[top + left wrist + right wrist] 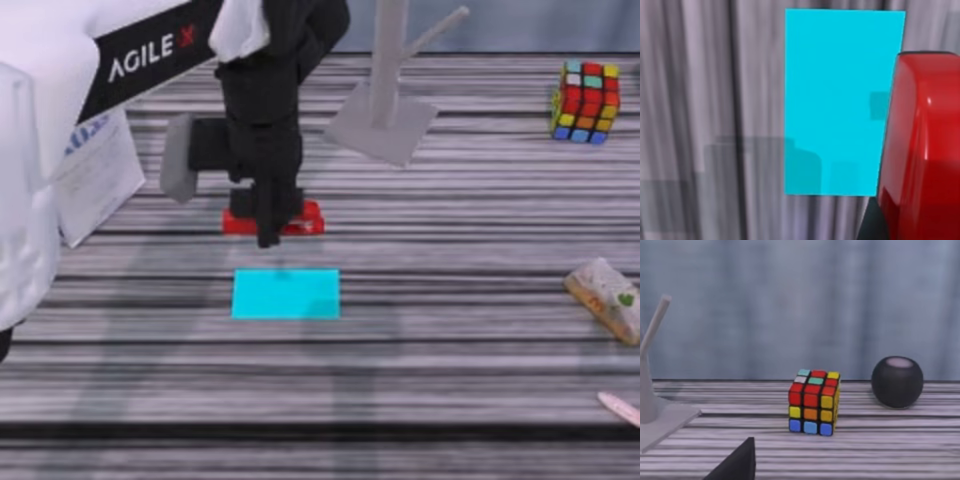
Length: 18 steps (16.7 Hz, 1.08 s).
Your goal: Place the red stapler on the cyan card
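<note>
Although the left gripper (268, 236) is down on the stapler (305, 218), the stapler is not yet on the card (286, 294): in the top view the red body shows on either side of the black fingers, beyond the card's far edge and apart from it, with a strip of striped table (450, 330) between them. The left wrist view agrees, with the glossy red stapler (922, 150) filling one side close to the camera and the whole cyan card (842, 100) lying bare farther off, nothing on it. From how the fingers straddle the stapler's middle and how near it sits to the wrist camera, I judge the jaws are clamped on it, though the contact itself is hidden under the arm; whether it is already lifted off the table I cannot tell. So the reach and, most likely, the grasp are done; what is left is carrying the stapler the short way over the card, setting it down inside the cyan outline, and letting go. The right arm is out of the top view; its wrist camera looks toward a puzzle cube (813, 401), a dark ball (897, 381) and a grey stand (655, 405), and its fingers cannot be judged.
</note>
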{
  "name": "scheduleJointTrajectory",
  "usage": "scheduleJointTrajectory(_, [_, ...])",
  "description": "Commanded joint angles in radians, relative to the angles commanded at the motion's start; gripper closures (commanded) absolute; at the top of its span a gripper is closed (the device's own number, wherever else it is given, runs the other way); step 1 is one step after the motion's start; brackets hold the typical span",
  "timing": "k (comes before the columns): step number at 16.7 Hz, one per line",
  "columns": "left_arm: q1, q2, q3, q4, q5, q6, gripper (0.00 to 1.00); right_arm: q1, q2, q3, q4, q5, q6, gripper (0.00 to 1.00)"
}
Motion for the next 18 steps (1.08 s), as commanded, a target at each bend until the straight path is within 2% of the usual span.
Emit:
scheduleJointTrajectory(5, [-0.003,0.036,-0.173,0.213,0.001,-0.003,1.00,0.000,0.000,0.000,0.000,0.000,0.000,0.00])
scheduleJointTrajectory(11, [-0.004,0.045,-0.206,0.248,0.001,-0.005,1.00,0.000,0.000,0.000,0.000,0.000,0.000,0.00])
scheduleJointTrajectory(18, [-0.004,0.045,-0.206,0.248,0.001,-0.005,0.47,0.000,0.000,0.000,0.000,0.000,0.000,0.00])
